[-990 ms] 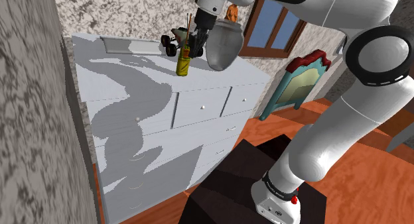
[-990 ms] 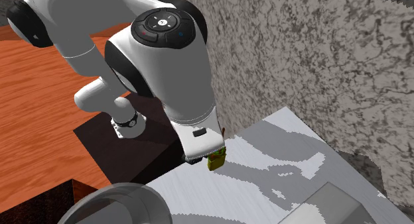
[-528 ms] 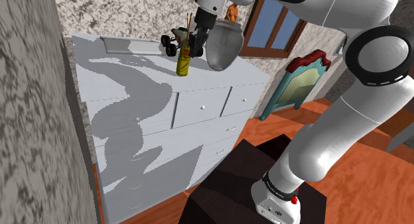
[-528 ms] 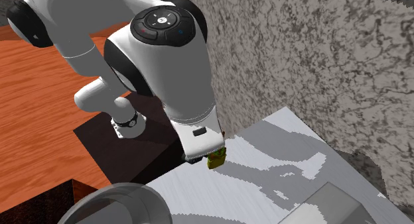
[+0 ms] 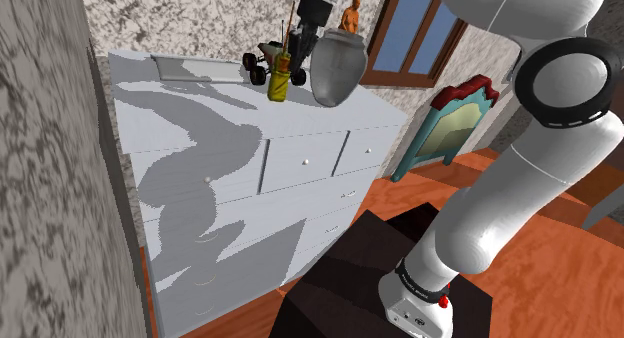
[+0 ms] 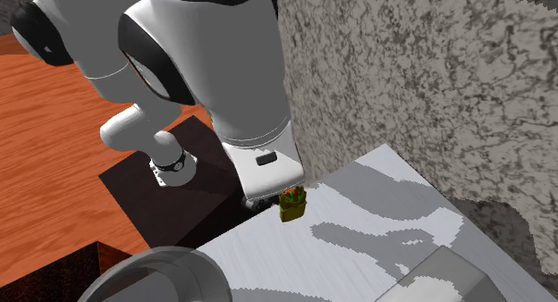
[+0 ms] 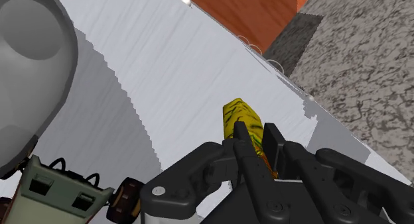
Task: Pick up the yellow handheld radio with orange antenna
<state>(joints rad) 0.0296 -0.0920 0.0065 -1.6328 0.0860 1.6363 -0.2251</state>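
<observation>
Over the white dresser (image 5: pixel 190 111), the jaws clasp the yellow radio (image 5: pixel 281 84).

The radio (image 7: pixel 239 115) is showing a mottled yellow skin, perhaps plastic; the dresser (image 7: pixel 166 63) is looking streaked and matt, the wall (image 7: pixel 358 70) rough.

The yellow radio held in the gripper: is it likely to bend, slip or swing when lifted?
Probably rigid: the radio shows a straight, blocky body. The gripper clasps only one end, so it might pivot a little. It looks small beside the gripper, so likely light.
</observation>
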